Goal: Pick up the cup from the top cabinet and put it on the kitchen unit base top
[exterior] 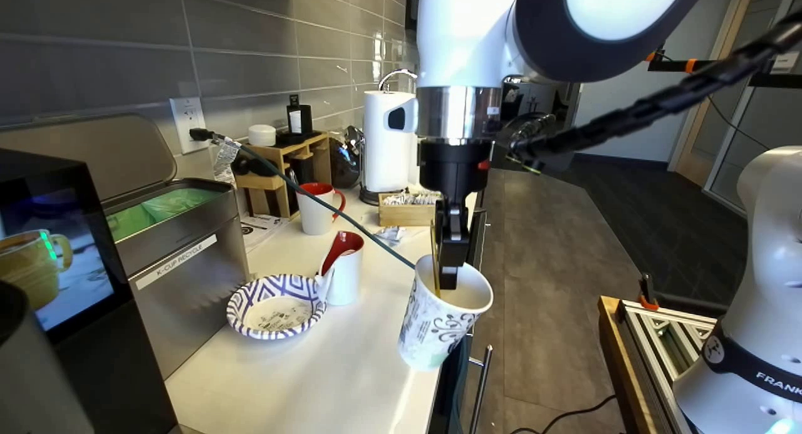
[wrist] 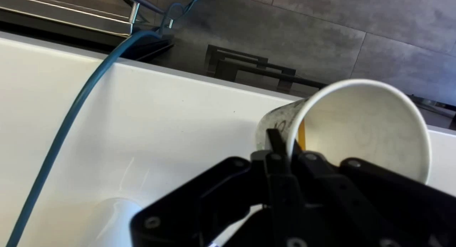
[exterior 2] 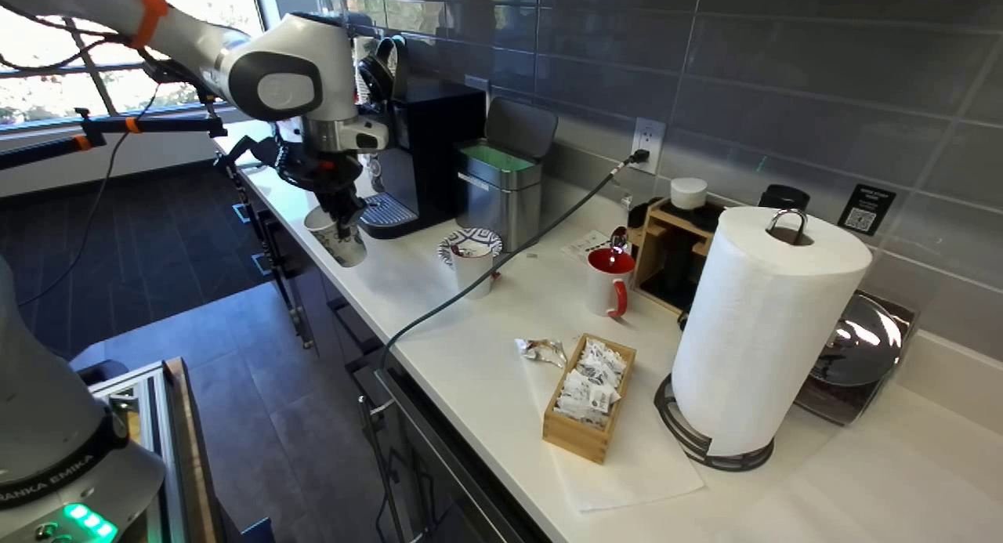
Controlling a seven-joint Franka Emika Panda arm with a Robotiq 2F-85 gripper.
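Note:
The white cup (exterior: 432,337) with dark swirl marks hangs tilted from my gripper (exterior: 448,276), low over the front edge of the white countertop (exterior: 351,377). In the wrist view, my gripper (wrist: 287,147) is shut on the rim of the cup (wrist: 367,133), one finger inside and one outside. A thin yellow strip shows beside the inner finger. The cup (exterior 2: 337,241) also shows in an exterior view, over the far part of the countertop (exterior 2: 501,378). I cannot tell whether its base touches the countertop.
A teal cable (exterior 2: 501,265) crosses above the countertop close to the cup. A patterned bowl (exterior: 240,305) and a white cup with red inside (exterior: 344,284) stand beside it. A red-handled mug (exterior: 316,218), steel bin (exterior: 188,265) and coffee machine (exterior 2: 435,147) stand toward the wall.

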